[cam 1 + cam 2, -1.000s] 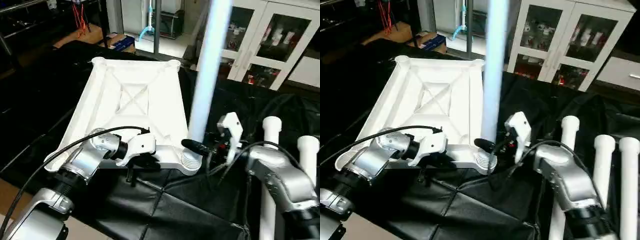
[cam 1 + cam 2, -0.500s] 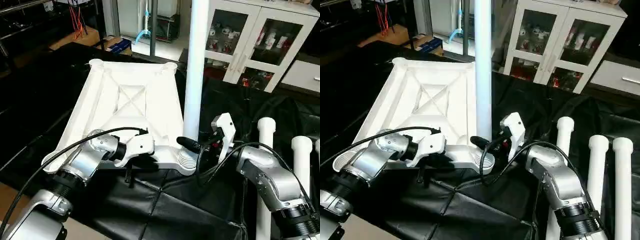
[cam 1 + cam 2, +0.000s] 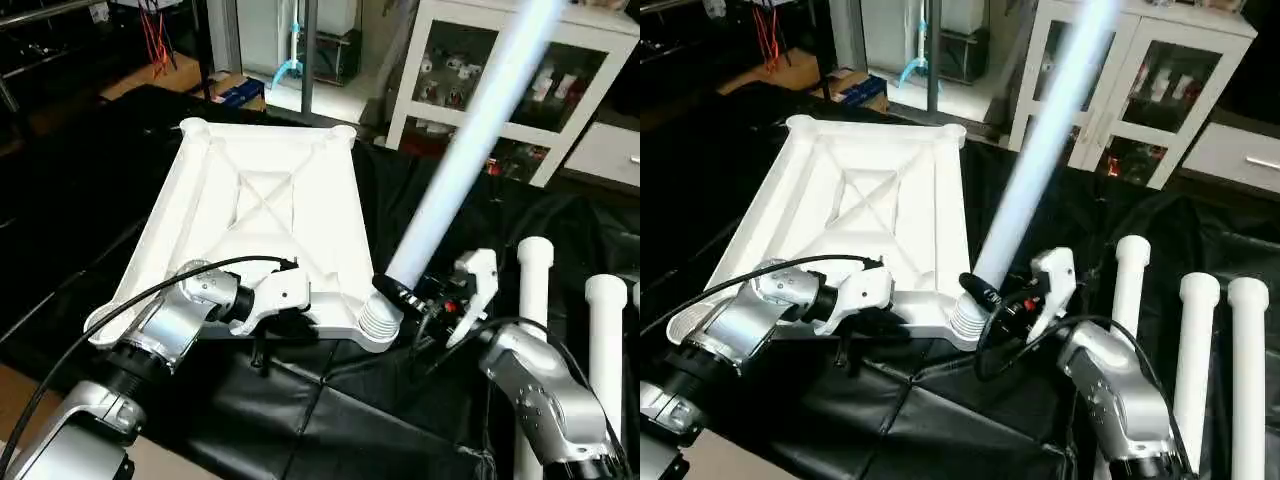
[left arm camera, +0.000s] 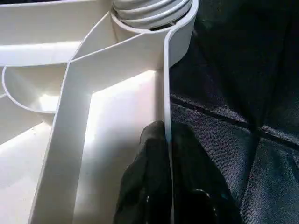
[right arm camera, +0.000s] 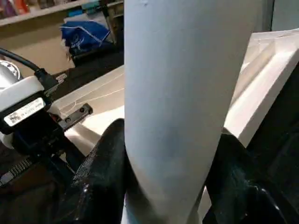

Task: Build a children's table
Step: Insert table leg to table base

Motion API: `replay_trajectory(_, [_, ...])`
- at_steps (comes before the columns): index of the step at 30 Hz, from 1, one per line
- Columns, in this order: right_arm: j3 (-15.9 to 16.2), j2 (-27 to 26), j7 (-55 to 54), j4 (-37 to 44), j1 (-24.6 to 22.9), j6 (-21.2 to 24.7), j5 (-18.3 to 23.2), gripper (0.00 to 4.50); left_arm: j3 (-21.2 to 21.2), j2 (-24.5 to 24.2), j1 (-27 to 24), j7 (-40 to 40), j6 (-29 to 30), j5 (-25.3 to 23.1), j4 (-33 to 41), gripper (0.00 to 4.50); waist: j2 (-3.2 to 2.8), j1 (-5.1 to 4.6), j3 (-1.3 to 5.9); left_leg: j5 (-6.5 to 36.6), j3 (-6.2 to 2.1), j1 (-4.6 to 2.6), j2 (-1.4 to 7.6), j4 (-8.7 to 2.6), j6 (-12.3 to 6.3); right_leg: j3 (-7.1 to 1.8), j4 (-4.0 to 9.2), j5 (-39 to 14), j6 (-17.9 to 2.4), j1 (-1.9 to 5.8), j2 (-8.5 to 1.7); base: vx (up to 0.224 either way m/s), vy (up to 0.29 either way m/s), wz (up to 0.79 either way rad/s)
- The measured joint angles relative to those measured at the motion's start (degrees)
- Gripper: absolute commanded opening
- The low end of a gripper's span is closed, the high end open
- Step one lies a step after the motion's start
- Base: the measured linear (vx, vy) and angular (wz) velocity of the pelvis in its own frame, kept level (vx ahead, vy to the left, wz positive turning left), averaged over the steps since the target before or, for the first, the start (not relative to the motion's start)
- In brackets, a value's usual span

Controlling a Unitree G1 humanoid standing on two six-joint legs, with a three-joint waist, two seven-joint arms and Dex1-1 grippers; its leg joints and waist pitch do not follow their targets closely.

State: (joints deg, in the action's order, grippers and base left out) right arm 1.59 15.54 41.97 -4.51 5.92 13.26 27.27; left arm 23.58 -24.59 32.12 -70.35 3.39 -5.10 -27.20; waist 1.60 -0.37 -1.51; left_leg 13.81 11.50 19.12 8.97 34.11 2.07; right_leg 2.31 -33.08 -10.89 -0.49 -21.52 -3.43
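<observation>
The white tabletop (image 3: 262, 215) lies upside down on black cloth, its X-braced ribs facing up. My left gripper (image 4: 167, 129) is shut on the tabletop's near rim, one finger on each side of the thin wall. My right gripper (image 3: 407, 298) is shut on a long white leg (image 3: 470, 150) just above its lower end. Black fingers (image 5: 100, 172) press both sides of the tube. The leg leans steeply to the right, and its foot meets the ribbed near-right corner socket (image 3: 378, 320). It is not seated there.
Three more white legs (image 3: 1127, 285) (image 3: 1196, 340) (image 3: 1248, 360) lie side by side on the cloth at the right, close to my right forearm. A white glass-door cabinet (image 3: 500, 85) stands behind. A cable loops over my left wrist (image 3: 215, 290).
The leg stood almost upright half a second ago and now tilts far to the right. My right gripper has shifted right with it. The left gripper and the tabletop have stayed put.
</observation>
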Motion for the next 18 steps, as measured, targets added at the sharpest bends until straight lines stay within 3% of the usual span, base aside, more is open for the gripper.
replay_trajectory(18, [2.5, -1.1, -2.1, 4.2, -7.8, -13.1, -4.7, 1.85, 0.0, -0.8, -1.0, 0.0, 0.8, 0.3, 2.3, 0.01, -0.04, 0.31, -0.06, 0.0, 0.00, 0.21, 0.00, -0.22, 0.00, 0.00, -0.01, -0.2, 0.1, -0.26, 0.01, 0.000, 0.000, 0.00])
